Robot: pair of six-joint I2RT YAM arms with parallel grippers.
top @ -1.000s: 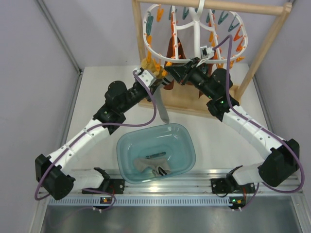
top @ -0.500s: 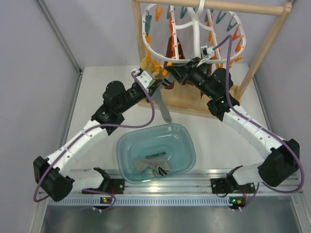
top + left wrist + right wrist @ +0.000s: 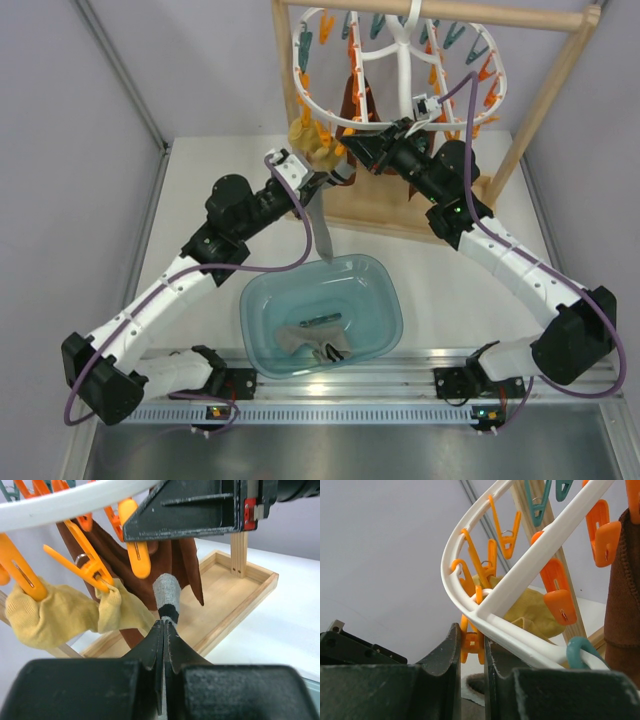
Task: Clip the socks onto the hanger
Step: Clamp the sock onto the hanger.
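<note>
- We find the left hand [image 3: 164,625] closed tight, its fingers pinching a grey sock [image 3: 167,594] at the dark band of its cuff. The cuff end stands up just below the hanger [image 3: 400,70].
- From the top view, the rest of that grey sock hangs down from the left hand, below the hanger's left edge and over the surface [image 3: 440,270].
- The right hand [image 3: 471,641] is closed on an orange clip [image 3: 472,645] that dangles from the hanger's lower rim. The fingers press both sides of the clip.
- The two hands sit close together under the near-left part of the hanger.
- Two yellow socks [image 3: 55,617] hang clipped at the hanger's left rim, each held by an orange peg.
- Long brown socks [image 3: 172,562] hang from clips nearer the hanger's middle, behind the raised grey sock.
- The hanger hangs from the top bar of a wooden rack [image 3: 545,95].
- A teal basin [image 3: 378,300] rests on the surface in front of the hanger, towards the arm bases. It holds a second grey sock [image 3: 305,338] with a striped cuff.
</note>
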